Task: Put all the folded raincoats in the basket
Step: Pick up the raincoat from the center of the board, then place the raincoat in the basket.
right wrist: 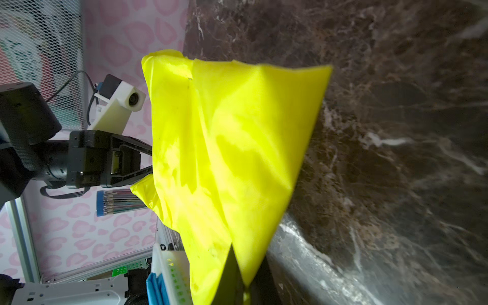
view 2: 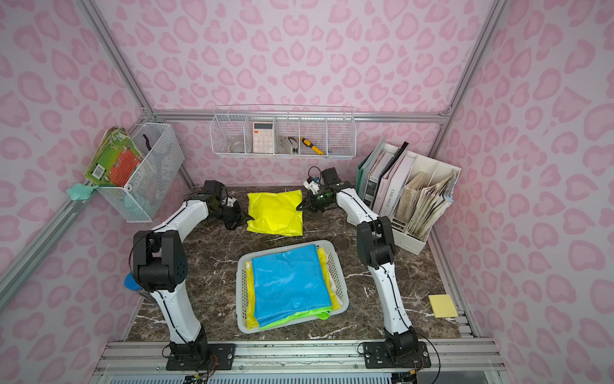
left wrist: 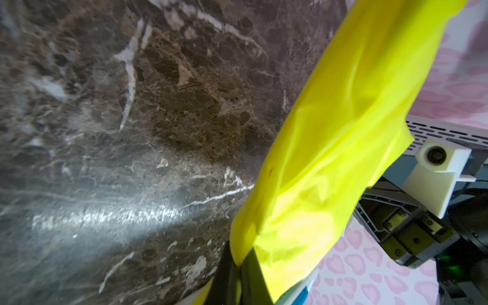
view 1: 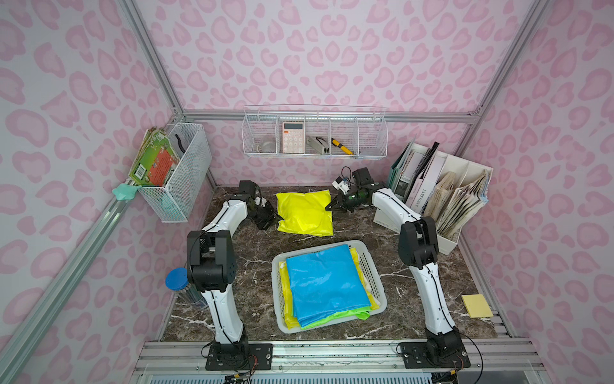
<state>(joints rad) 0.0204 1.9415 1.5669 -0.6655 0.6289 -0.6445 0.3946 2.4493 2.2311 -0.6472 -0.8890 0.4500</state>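
A folded yellow raincoat [view 1: 304, 212] [view 2: 275, 212] is held up over the back of the marble table in both top views. My left gripper [view 1: 278, 220] [view 2: 250, 219] is shut on its left edge, and the left wrist view shows yellow film [left wrist: 330, 148] pinched between the jaws. My right gripper [view 1: 329, 206] [view 2: 300, 206] is shut on the right edge of the raincoat [right wrist: 224, 158]. The white perforated basket [view 1: 373, 266] [view 2: 337, 266] stands nearer the front. It holds a stack of folded coats with a blue one [view 1: 325, 282] [view 2: 289, 282] on top.
A white file organiser [view 1: 445, 196] with folders stands at the back right, close behind my right arm. A wire-mesh basket [view 1: 179, 173] hangs on the left wall and a wire shelf [view 1: 315, 136] on the back wall. A pencil tube [view 1: 181, 286] and yellow sticky notes [view 1: 476, 306] flank the table.
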